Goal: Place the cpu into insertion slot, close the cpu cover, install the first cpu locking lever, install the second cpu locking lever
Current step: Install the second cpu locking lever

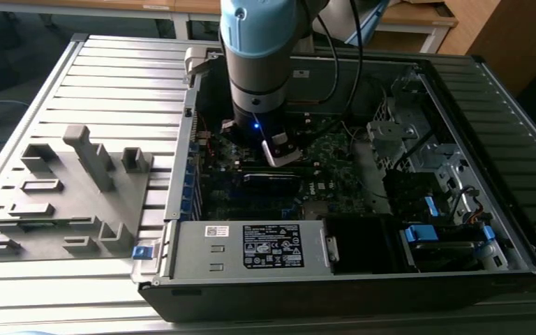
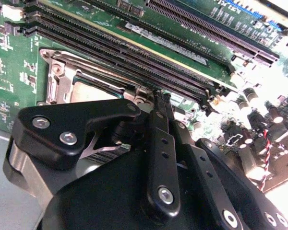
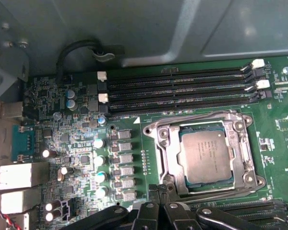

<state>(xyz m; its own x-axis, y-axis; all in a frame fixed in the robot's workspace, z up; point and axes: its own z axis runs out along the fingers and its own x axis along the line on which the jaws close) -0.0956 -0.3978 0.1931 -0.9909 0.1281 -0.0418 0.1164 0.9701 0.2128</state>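
Motherboard (image 3: 77, 143): cpu (image 3: 205, 157) beside end effector (image 3: 158, 194)

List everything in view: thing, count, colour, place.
computer case: one, black, open on the slatted table.
slatted table: one, grey, under everything.
motherboard: one, green, inside the case.
cpu: one, silver-grey, seated in its socket.
cpu cover: one, silver, down around the cpu.
memory slots: about eight, black, on two opposite sides of the socket.
power supply: one, grey with a black label, along the case's near edge.
fixture tray: one, grey, at the exterior view's left.
arm: one, grey and blue, reaching into the case.
gripper: one, black, at the socket's edge.
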